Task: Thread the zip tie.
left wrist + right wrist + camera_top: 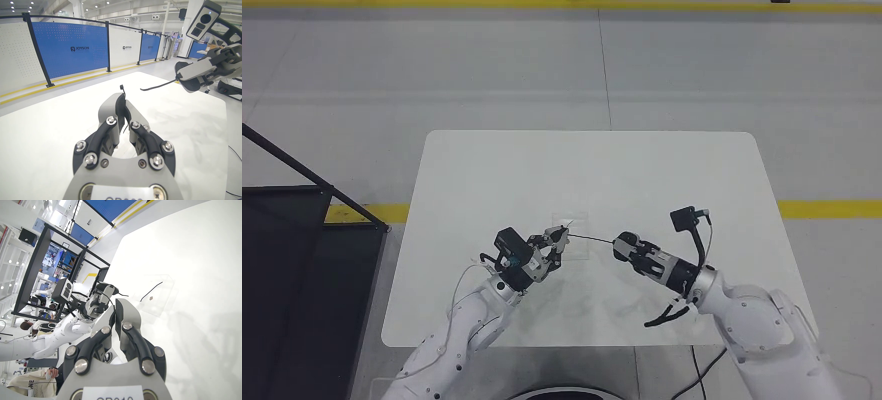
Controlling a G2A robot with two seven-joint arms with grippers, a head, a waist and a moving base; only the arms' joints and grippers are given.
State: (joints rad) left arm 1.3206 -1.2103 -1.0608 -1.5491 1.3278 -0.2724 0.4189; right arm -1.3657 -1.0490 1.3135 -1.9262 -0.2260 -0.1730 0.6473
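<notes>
A white tabletop (692,180) is carrying a clear square sheet (162,306) near its middle; a yellow floor line (832,208) is passing beneath, a black frame (282,270) standing alongside

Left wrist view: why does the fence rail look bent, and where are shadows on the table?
Left wrist view: the wide lens bows the fence rail; right wrist view: faint shadows streak the table; top view: light looks even.

Zip tie (122,87) partly hidden inside left gripper (123,99).
</notes>
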